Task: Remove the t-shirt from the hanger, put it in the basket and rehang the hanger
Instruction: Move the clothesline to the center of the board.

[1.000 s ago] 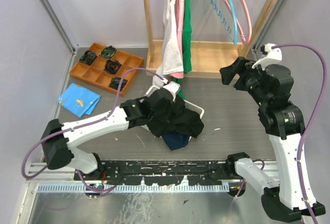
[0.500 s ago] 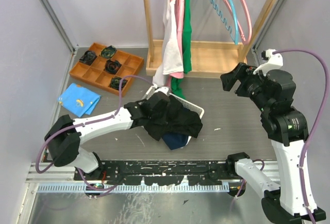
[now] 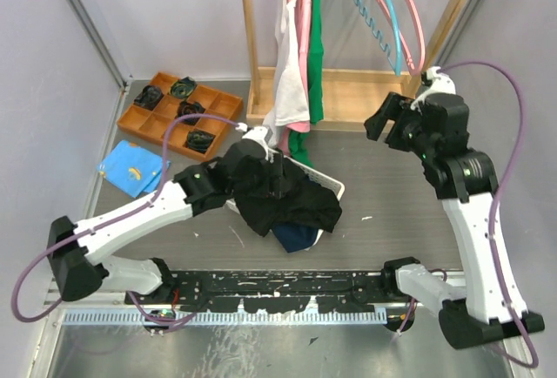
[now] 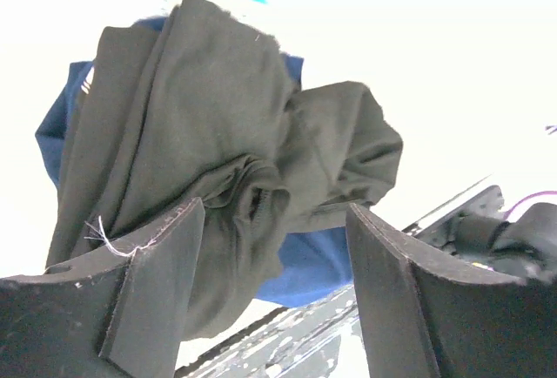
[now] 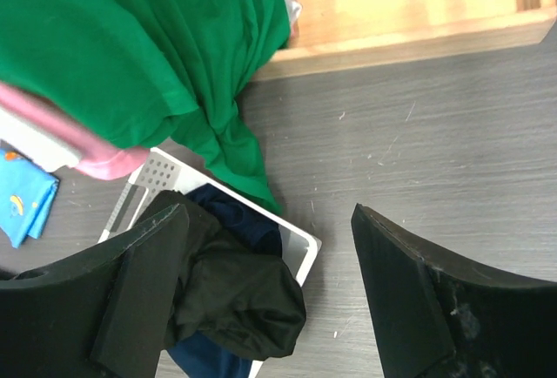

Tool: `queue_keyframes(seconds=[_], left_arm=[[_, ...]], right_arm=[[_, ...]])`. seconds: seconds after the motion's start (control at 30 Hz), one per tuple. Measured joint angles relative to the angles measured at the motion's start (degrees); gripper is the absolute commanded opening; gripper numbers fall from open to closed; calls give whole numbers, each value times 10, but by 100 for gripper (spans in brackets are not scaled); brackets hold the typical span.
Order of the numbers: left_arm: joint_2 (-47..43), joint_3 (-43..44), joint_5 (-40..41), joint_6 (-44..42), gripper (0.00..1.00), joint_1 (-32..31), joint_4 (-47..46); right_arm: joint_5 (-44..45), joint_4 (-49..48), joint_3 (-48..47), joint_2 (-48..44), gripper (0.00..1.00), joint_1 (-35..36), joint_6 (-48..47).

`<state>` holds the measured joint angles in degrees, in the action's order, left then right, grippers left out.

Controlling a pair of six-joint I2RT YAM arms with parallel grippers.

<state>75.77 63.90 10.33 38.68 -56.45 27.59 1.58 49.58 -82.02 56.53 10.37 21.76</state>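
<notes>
On the rack hang a white t-shirt (image 3: 287, 73), a pink one and a green t-shirt (image 3: 314, 56) (image 5: 130, 38), each on its hanger. A black t-shirt (image 3: 291, 204) (image 4: 226, 117) (image 5: 235, 295) lies crumpled in the white basket (image 3: 335, 188) (image 5: 300, 247), on top of a dark blue garment (image 3: 296, 237) (image 4: 313, 269). My left gripper (image 3: 277, 178) (image 4: 274, 265) hovers open just above the black t-shirt, with nothing between its fingers. Up in the air, right of the green t-shirt, my right gripper (image 3: 383, 121) (image 5: 268, 221) stands open and empty.
Two bare hangers, light blue (image 3: 370, 3) and pink (image 3: 402, 12), hang at the rack's right. The rack's wooden base (image 3: 348, 99) (image 5: 392, 3) stands behind the basket. An orange compartment tray (image 3: 178, 112) and a blue cloth (image 3: 132, 169) (image 5: 22, 195) lie at the left.
My left gripper has opened and let go of the black t-shirt, which now rests in the basket. The right gripper has moved down towards the rack.
</notes>
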Motion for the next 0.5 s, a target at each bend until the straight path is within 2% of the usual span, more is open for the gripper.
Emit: queue_keyframes(seconds=[0.23, 0.27, 0.33, 0.5], left_arm=[[-92, 60, 14, -20, 83, 0, 28], [-110, 63, 16, -24, 86, 0, 27], [-144, 64, 19, -32, 100, 0, 25], [-225, 63, 33, -54, 98, 0, -2]], right_arm=[[-4, -8, 7, 92, 79, 0, 16], [-4, -14, 11, 99, 79, 0, 16], [-3, -30, 22, 107, 79, 0, 16], [5, -98, 70, 133, 80, 6, 9]])
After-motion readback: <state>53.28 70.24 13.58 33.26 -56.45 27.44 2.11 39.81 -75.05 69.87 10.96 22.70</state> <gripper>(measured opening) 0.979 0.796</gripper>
